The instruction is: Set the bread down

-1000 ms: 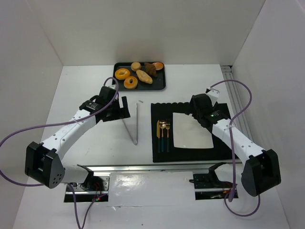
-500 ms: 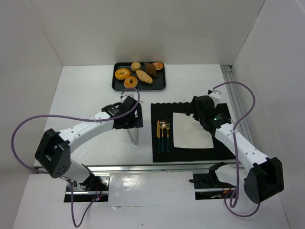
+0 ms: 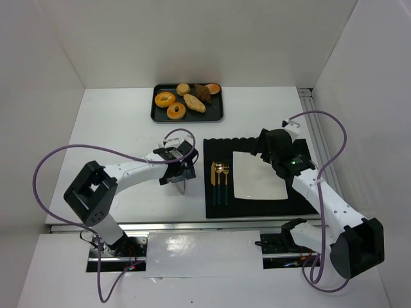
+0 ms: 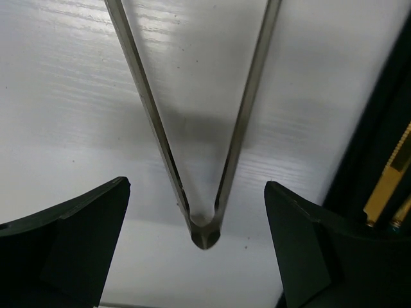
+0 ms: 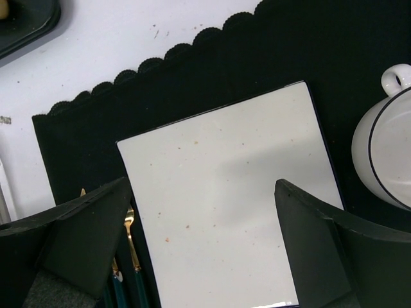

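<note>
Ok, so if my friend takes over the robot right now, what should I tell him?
The left fingers are open, one on each side of the hinge end of the tongs, not gripping.
The right fingers are open above the plate, holding nothing.
The bread lies in the tray at the far side; the plate is bare.
Done: nothing placed yet.
Left to do: grip the tongs, pick up a piece of bread, and probably set it on the plate.
</note>
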### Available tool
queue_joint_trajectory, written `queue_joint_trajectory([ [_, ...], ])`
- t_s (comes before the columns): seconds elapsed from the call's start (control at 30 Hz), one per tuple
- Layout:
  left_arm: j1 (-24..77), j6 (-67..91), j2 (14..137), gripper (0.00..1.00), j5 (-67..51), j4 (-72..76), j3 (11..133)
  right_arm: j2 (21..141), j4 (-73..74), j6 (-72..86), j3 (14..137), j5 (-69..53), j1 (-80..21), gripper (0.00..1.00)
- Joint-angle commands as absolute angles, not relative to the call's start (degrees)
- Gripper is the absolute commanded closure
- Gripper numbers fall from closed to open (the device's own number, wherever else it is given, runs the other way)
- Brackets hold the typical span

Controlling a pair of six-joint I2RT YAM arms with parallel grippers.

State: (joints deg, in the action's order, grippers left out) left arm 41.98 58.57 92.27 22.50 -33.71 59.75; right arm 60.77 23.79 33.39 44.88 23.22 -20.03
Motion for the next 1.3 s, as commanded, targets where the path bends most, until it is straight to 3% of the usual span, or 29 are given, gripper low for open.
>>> queue_joint_trajectory([
  [0.0, 40.52, 60.56, 93.77, 0.01, 21.72, -29.28, 58.01, 59.41, 22.59, 32.78, 44.82, 23.38, -19.69, 0.00],
  [0.6, 34.28, 58.71, 105.47, 0.01, 23.82, -26.28, 64.07, 58.28, 20.31, 33.40, 41.75, 19.51, -19.69, 0.00],
  [0.7, 34.28, 59.93, 104.16, 0.13, 25.57, -26.28, 62.67, 57.75, 19.78, 33.92, 41.22, 18.98, -19.69, 0.00],
  [0.73, 34.28, 59.94, 102.67, 0.25, 26.10, -26.28, 62.67, 57.74, 19.78, 33.93, 40.70, 18.98, -19.69, 0.00],
  [0.83, 34.28, 61.16, 99.85, 0.40, 27.51, -28.82, 61.35, 58.27, 19.78, 33.93, 40.69, 18.46, -19.69, 0.00],
  [0.97, 34.98, 61.17, 91.70, 0.68, 28.21, -32.25, 59.16, 59.41, 19.25, 34.45, 40.69, 17.93, -19.69, 0.00],
  [1.07, 36.04, 60.39, 86.50, 0.73, 29.27, -36.55, 58.62, 60.02, 18.72, 34.45, 40.69, 17.31, -19.69, 0.00],
  [1.27, 36.04, 50.37, 75.33, 0.73, 27.95, -39.55, 61.87, 61.17, 17.67, 34.45, 41.22, 17.31, -20.21, 0.00],
])
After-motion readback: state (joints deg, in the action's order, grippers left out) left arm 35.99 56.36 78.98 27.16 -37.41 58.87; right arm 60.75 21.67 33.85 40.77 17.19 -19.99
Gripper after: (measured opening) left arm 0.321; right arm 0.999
